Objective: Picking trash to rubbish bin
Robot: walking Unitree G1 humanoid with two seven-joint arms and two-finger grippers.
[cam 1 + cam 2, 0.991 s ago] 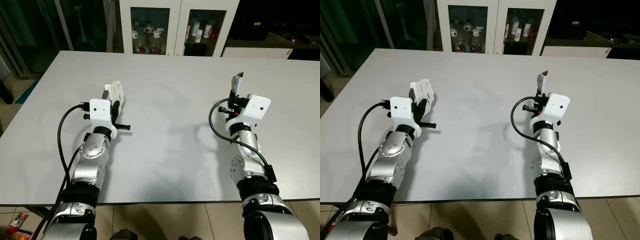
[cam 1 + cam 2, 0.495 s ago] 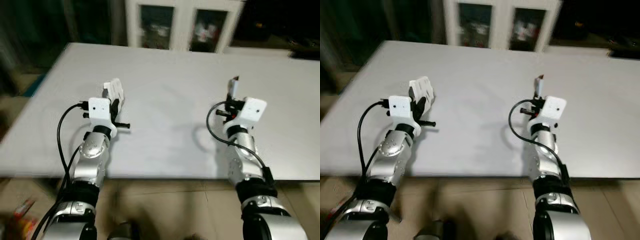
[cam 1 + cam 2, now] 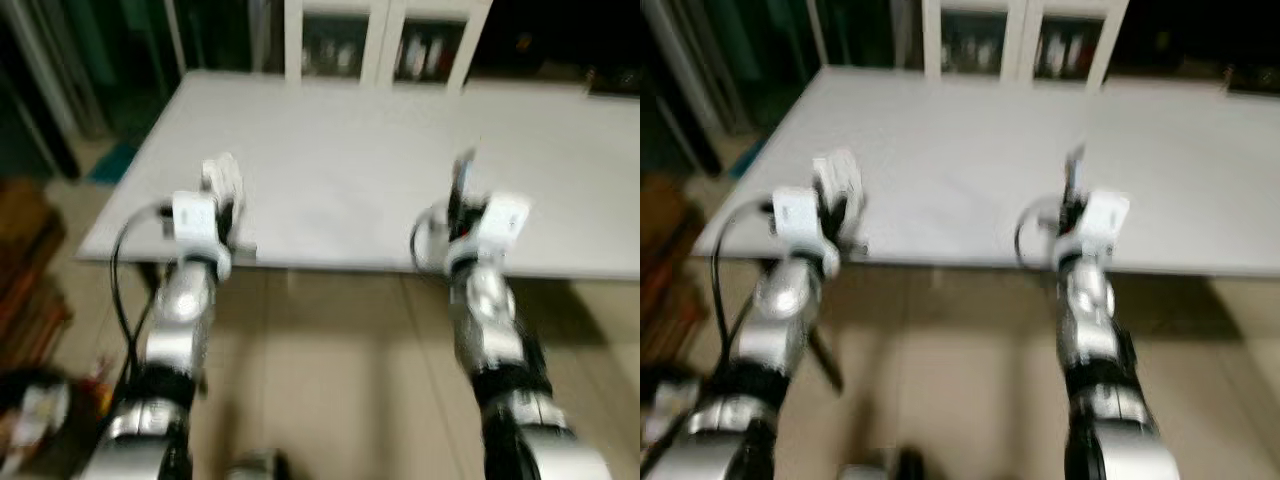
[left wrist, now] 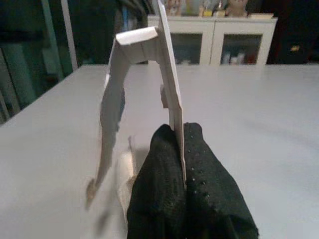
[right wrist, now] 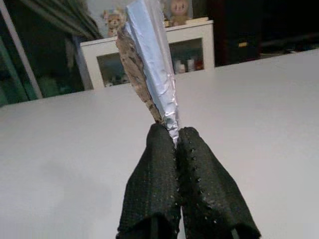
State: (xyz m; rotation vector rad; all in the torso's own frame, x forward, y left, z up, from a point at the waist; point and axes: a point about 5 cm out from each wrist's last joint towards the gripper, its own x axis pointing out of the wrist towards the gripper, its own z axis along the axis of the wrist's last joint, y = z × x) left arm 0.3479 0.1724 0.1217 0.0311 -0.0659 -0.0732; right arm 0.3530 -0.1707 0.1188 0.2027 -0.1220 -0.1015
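My left gripper is shut on a torn white cardboard carton, which stands up from the fingertips. In the blurred left eye view that carton sits above the left wrist, over the near edge of the white table. My right gripper is shut on a crumpled silver foil wrapper with a brown inner side. The wrapper sticks up above the right wrist, also at the table's near edge.
Tiled floor lies below both arms. A white glass-door cabinet stands behind the table. A stack of brown cardboard and a small blurred object on the floor are at the left.
The whole picture has shifted and blurred: the camera has moved back from the table, so the table edge now lies under the grippers. Both grippers keep their hold.
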